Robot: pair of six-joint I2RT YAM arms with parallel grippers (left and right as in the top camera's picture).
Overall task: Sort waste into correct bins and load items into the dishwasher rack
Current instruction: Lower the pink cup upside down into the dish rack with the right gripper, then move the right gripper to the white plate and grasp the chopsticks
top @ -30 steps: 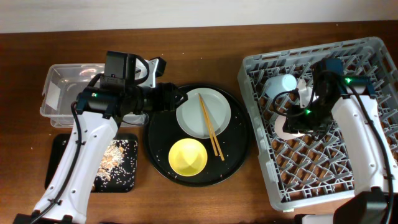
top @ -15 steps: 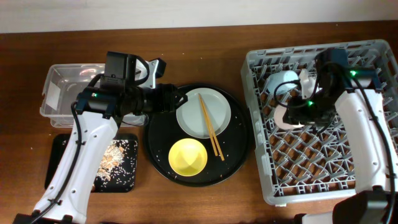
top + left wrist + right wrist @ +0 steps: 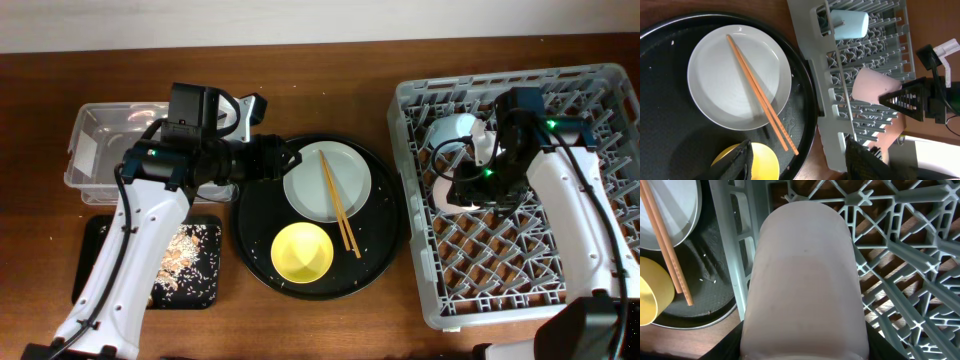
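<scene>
My right gripper (image 3: 468, 186) is shut on the pink cup (image 3: 805, 275) and holds it over the left part of the grey dishwasher rack (image 3: 560, 280). The light blue cup (image 3: 455, 131) lies in the rack's far left corner. My left gripper (image 3: 287, 159) is open and empty over the left rim of the pale plate (image 3: 345, 170). Two chopsticks (image 3: 338, 203) lie across the plate. The yellow bowl (image 3: 302, 251) sits in front of it. In the left wrist view I see the plate (image 3: 715, 85), chopsticks (image 3: 760, 95), the bowl (image 3: 766, 162) and the pink cup (image 3: 872, 86).
Plate and bowl stand on a large round black tray (image 3: 385, 235). The clear tub (image 3: 100, 150) is at the far left, partly under my left arm. The small black tray (image 3: 190, 265) in front of it holds brown scraps and rice crumbs. Napkin and wrapper are out of view.
My right gripper has carried the pink cup a little toward the far side and the left edge of the rack. The rack has shifted slightly. The left arm has not moved.
</scene>
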